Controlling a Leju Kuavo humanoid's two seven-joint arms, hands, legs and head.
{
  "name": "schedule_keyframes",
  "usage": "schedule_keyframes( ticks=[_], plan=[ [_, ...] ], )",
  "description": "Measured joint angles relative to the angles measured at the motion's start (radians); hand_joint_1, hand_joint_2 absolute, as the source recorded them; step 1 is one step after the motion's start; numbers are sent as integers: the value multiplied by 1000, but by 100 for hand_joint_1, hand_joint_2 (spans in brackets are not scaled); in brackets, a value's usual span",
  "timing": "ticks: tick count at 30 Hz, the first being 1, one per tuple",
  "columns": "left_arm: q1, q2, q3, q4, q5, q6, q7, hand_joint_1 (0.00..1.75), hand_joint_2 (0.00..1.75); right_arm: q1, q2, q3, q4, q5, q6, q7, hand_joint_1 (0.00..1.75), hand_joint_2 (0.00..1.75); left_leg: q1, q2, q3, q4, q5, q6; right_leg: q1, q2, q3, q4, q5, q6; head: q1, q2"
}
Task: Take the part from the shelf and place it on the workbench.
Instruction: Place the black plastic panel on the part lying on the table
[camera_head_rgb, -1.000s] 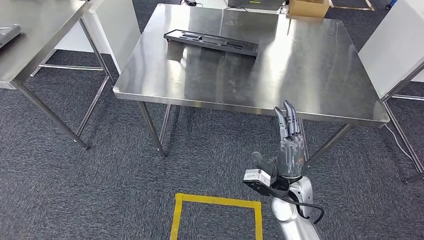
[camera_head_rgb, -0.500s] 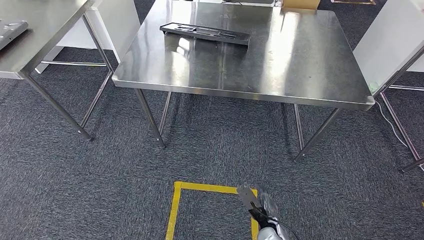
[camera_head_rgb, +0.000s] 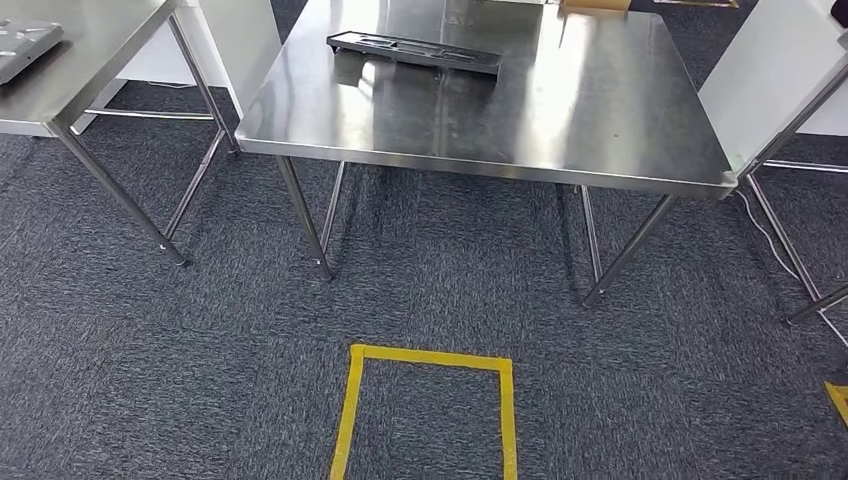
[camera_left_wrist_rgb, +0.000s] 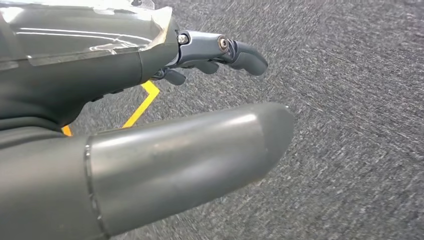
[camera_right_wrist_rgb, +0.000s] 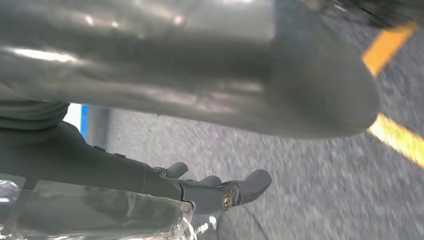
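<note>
Black part (camera_head_rgb: 415, 52) flat on workbench (camera_head_rgb: 600, 120). Left robot hand (camera_left_wrist_rgb: 150, 125), right robot hand (camera_right_wrist_rgb: 190, 100): fingers apart, apparently empty, over carpet.

1. Setting: industrial lab or workshop test area.
2. Stainless steel bench (camera_head_rgb: 480, 110) on bare metal legs; second steel bench (camera_head_rgb: 70, 60) just beside, at left.
3. Dark grey carpet floor (camera_head_rgb: 200, 340) marked with yellow tape square (camera_head_rgb: 430, 400).
4. White partition panels (camera_head_rgb: 770, 70) at right; cable on floor near them.
</note>
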Motion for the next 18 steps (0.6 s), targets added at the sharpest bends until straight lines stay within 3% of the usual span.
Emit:
schedule_keyframes(
  ticks=[1, 3, 5, 6, 7, 9, 10, 11, 12, 13, 14, 15, 16, 18],
  plan=[
    [0, -1, -2, 0, -4, 0, 1, 0, 0, -8, 1, 0, 1, 7, -26, -11, 0, 0, 1, 0, -12, 4, 10, -7, -1, 2, 55, -77, 1, 3, 2, 0],
    [-1, -5, -9, -1, -12, 5, 11, 0, 0, -24, 3, 0, 2, 19, -73, -31, 0, 0, -2, 0, -21, 6, 30, -21, 6, 6, 122, -193, -22, -11, 1, 0],
    [0, -10, -15, -2, -22, 11, 28, 0, 0, -36, 3, 0, 3, 22, -121, -55, 0, 0, -2, -1, -19, -1, 49, -31, 13, 7, 123, -213, -27, -32, -2, 0],
    [1, -12, -17, -2, -26, 14, 37, 0, 0, -40, 4, 0, 5, 23, -146, -66, 0, 0, 1, -2, -22, 1, 47, -35, 9, 5, 117, -210, -20, -42, -4, 0],
    [3, -12, -19, -2, -30, 16, 45, 0, 0, -43, 5, 0, 6, 24, -168, -74, 0, 0, 4, -3, -28, 12, 24, -39, 7, 3, 108, -207, -11, -54, -5, 0],
    [4, -13, -22, -2, -33, 20, 54, 0, 0, -46, 7, -1, 7, 27, -195, -81, 0, 0, 7, -7, -48, 92, -80, -43, 4, -2, 86, -206, 12, -78, -8, 0],
    [4, -13, -24, -2, -33, 22, 56, 0, 0, -46, 8, -1, 8, 28, -200, -83, 0, 0, 7, -8, -59, 158, -138, -44, 9, -4, 73, -205, 24, -85, -8, 0],
    [4, -14, -25, -2, -34, 23, 57, 0, 0, -46, 9, -1, 8, 28, -201, -84, 0, 0, 7, -10, -68, 223, -176, -44, 14, -5, 60, -203, 36, -88, -8, 0],
    [4, -14, -25, -2, -34, 23, 57, 0, 0, -46, 9, -1, 9, 28, -202, -84, 0, 0, 7, -11, -68, 271, -185, -44, 18, -6, 44, -199, 47, -88, -8, 0],
    [4, -14, -25, -2, -34, 23, 57, 0, 0, -46, 10, -1, 10, 28, -202, -84, 0, 0, 7, -12, -55, 292, -174, -43, 20, -6, 28, -193, 57, -87, -8, 0],
    [3, -14, -26, -2, -34, 23, 58, 0, 0, -46, 10, -1, 10, 28, -203, -84, 0, 0, 7, -12, -25, 276, -148, -41, 22, -6, 10, -187, 65, -85, -8, 0],
    [3, -14, -26, -2, -34, 23, 58, 0, 0, -46, 10, -1, 11, 28, -203, -84, 0, 0, 7, -13, 21, 227, -125, -37, 22, -6, -6, -179, 72, -81, -8, 0],
    [2, -15, -27, -2, -34, 23, 58, 0, 0, -46, 11, -1, 11, 28, -203, -85, 0, 0, 5, -14, 75, 159, -120, -32, 24, -5, -20, -171, 78, -76, -8, 0],
    [0, -15, -29, -2, -35, 24, 58, 0, 0, -47, 12, -1, 12, 29, -204, -85, 0, 0, 0, -17, 151, 42, -137, -25, 25, -6, -37, -162, 91, -64, -7, 0]
  ],
)
